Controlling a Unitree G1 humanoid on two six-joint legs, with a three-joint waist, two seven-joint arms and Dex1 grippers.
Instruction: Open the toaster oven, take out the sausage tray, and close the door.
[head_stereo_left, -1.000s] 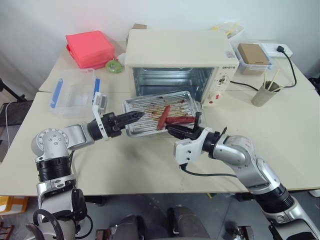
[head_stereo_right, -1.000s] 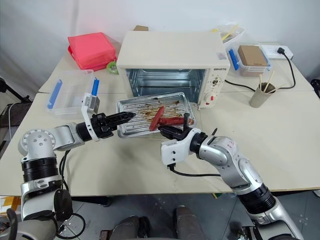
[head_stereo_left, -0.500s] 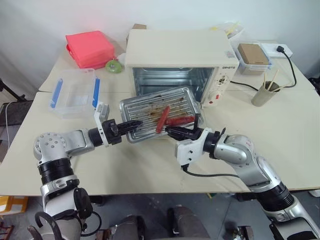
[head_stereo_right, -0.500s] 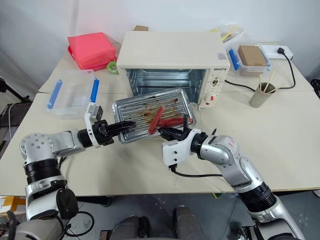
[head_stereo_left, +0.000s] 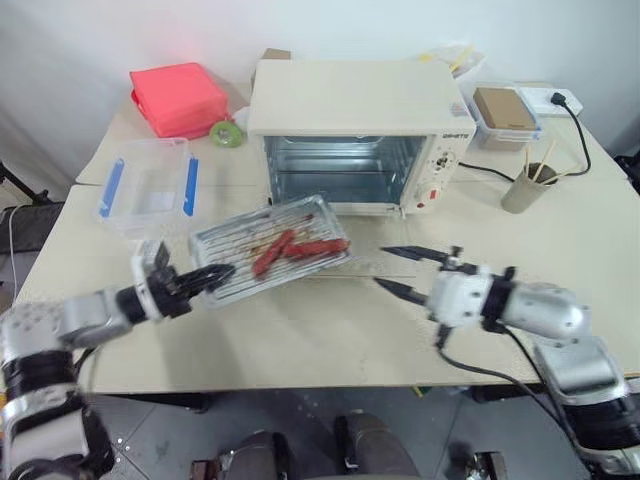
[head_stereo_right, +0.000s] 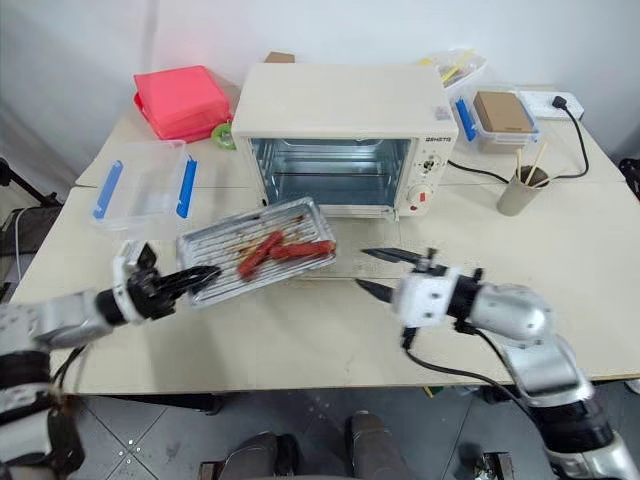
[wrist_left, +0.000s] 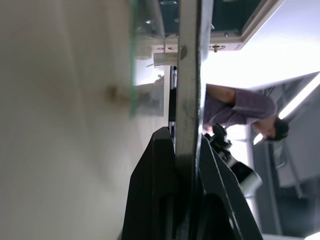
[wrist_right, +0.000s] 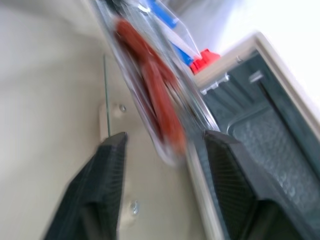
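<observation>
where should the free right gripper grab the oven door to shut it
Judging by its pose, take the cream bar handle on the front edge of the door, which lies flat open on the table before the toaster oven. Come from the robot's side with the right gripper, fingers above and below the bar, then lift.

hidden: near-left rim of shallow silver metal sausage tray (head_stereo_left: 268, 257) under black-fingered left gripper (head_stereo_left: 212, 272) | blurred: red-brown sausages (wrist_right: 159, 95) in right wrist view | unclear: lowered clear glass door (head_stereo_left: 372, 262), barely visible on surface
</observation>
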